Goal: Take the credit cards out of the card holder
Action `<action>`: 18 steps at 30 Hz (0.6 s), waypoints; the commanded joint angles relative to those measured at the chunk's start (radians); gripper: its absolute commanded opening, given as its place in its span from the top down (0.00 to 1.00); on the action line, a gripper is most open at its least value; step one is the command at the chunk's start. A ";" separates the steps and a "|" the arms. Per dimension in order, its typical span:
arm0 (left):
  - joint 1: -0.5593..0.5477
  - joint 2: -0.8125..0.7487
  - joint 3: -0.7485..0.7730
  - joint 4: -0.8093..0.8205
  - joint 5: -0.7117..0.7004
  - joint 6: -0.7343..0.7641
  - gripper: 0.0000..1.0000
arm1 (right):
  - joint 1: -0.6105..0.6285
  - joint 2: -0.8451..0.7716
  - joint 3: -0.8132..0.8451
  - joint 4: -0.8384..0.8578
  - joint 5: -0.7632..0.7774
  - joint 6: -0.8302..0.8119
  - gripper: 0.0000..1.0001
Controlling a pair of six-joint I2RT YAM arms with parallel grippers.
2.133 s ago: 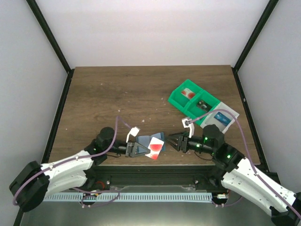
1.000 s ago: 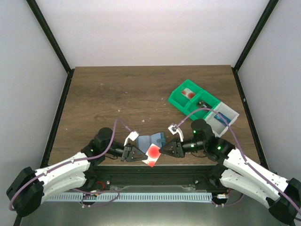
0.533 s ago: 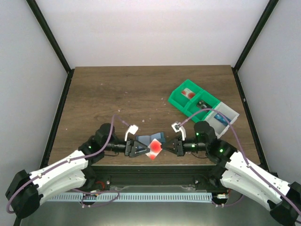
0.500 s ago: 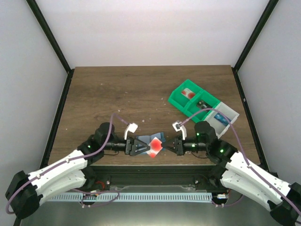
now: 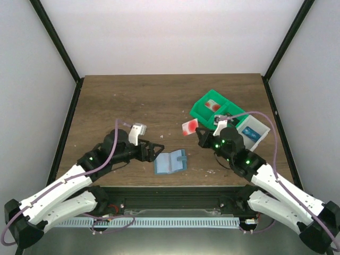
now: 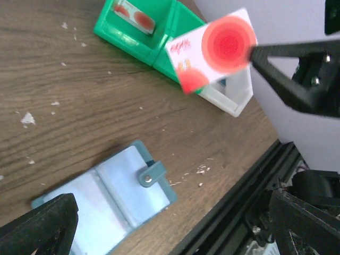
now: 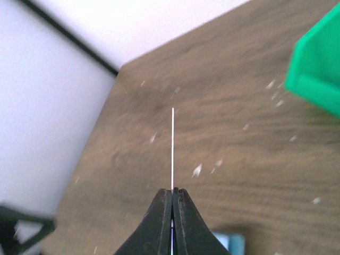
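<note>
Red-and-white credit card (image 5: pixel 189 127) clamped in my right pincer (image 7: pixel 172 192), aloft. Light-blue card holder (image 5: pixel 170 162) lies open on the surface (image 5: pixel 117 101); my left pincer (image 5: pixel 157 150) stands wide, left of it.

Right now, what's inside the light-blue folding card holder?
The light-blue folding card holder lies open; both halves show only plain blue, no card. Pocket interiors are covered. The red-and-white card is out, in the right pincer.

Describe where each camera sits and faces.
Top external: above, behind the robot, looking down at the table; both arms show.
Left wrist: looks down on the card holder and the airborne credit card; the open left tool frames them.
Right wrist: looks along the right tool, shut on the card edge-on.
All three share that card.
</note>
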 commanded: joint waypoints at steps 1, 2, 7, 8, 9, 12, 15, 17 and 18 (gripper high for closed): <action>0.004 -0.019 0.049 -0.122 -0.088 0.110 0.00 | -0.104 0.035 0.015 0.152 0.172 0.062 0.99; 0.004 -0.023 0.051 -0.131 -0.101 0.116 0.00 | -0.136 0.052 0.018 0.173 0.174 0.069 1.00; 0.003 -0.061 0.018 -0.095 -0.094 0.121 0.00 | -0.296 0.172 0.046 0.252 0.119 0.125 1.00; 0.004 -0.070 0.016 -0.094 -0.089 0.125 0.00 | -0.323 0.209 0.049 0.270 0.111 0.146 1.00; 0.004 -0.075 0.017 -0.098 -0.089 0.126 0.00 | -0.348 0.236 0.052 0.287 0.113 0.167 1.00; 0.003 -0.101 0.023 -0.111 -0.106 0.127 0.00 | -0.392 0.319 0.067 0.334 0.154 0.233 1.00; 0.003 -0.140 0.020 -0.107 -0.109 0.127 0.00 | -0.405 0.400 0.088 0.376 0.216 0.309 0.99; 0.003 -0.166 0.018 -0.105 -0.112 0.127 0.00 | -0.405 0.454 0.099 0.410 0.254 0.350 1.00; 0.004 -0.179 0.017 -0.105 -0.117 0.127 0.00 | -0.405 0.477 0.112 0.410 0.275 0.376 0.99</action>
